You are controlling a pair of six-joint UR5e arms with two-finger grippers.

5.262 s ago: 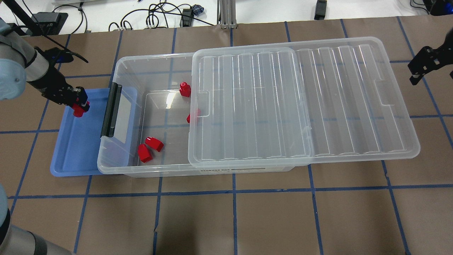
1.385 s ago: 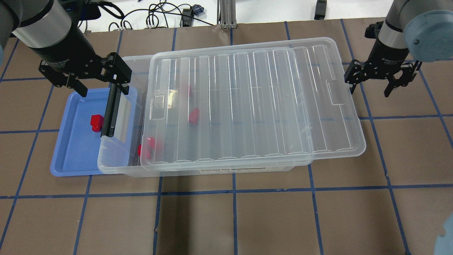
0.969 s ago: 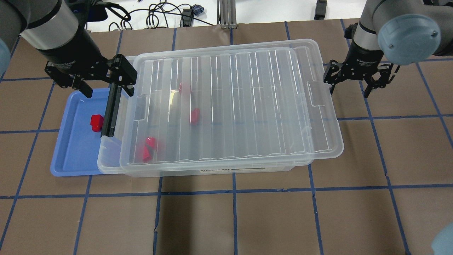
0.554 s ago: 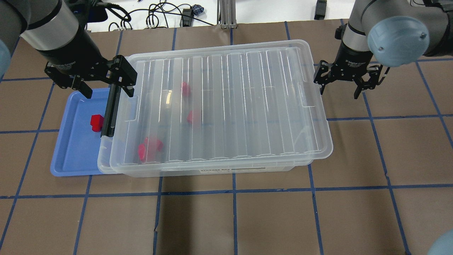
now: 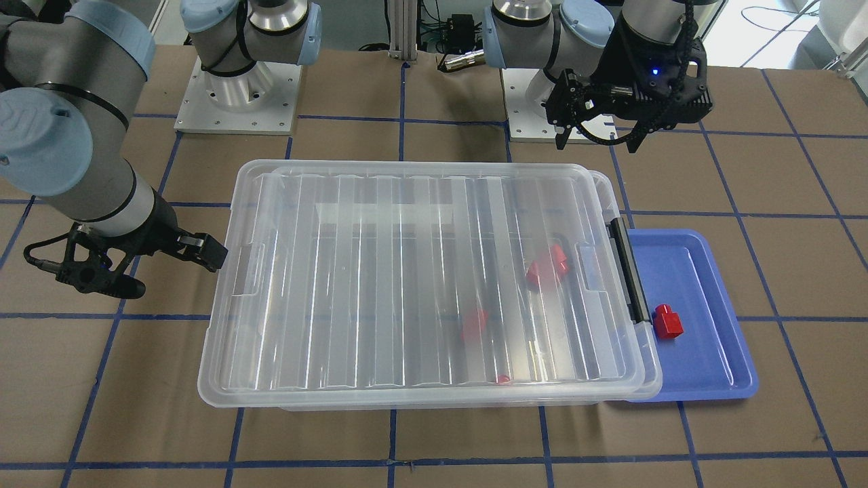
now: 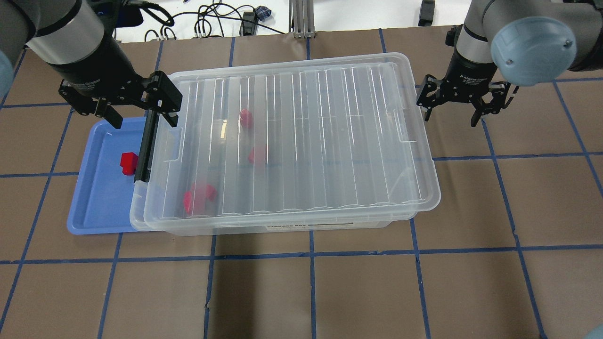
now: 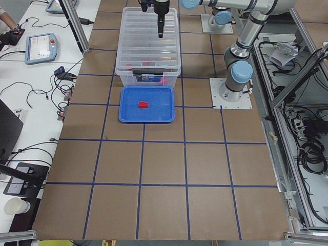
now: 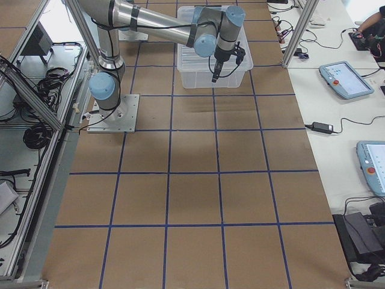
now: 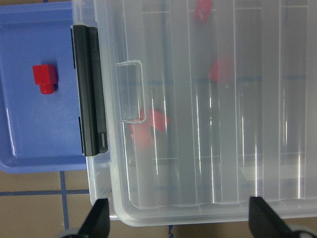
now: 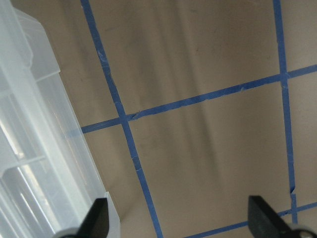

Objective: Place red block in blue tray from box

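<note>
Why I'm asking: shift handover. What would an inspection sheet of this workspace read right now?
Surface: table covered in brown paper with a blue tape grid.
Job's things: one red block lies in the blue tray. The lid lies over the box, overhanging the end away from the tray. Other red blocks show through it.
Clutter: nothing seen.
Grippers: left gripper open and empty, above the box's latch end. Right gripper open and empty, beside the lid's other end.
Cables: black cables beyond the table's far edge.
Surroundings: a tablet and a paper cup on a side bench.
</note>
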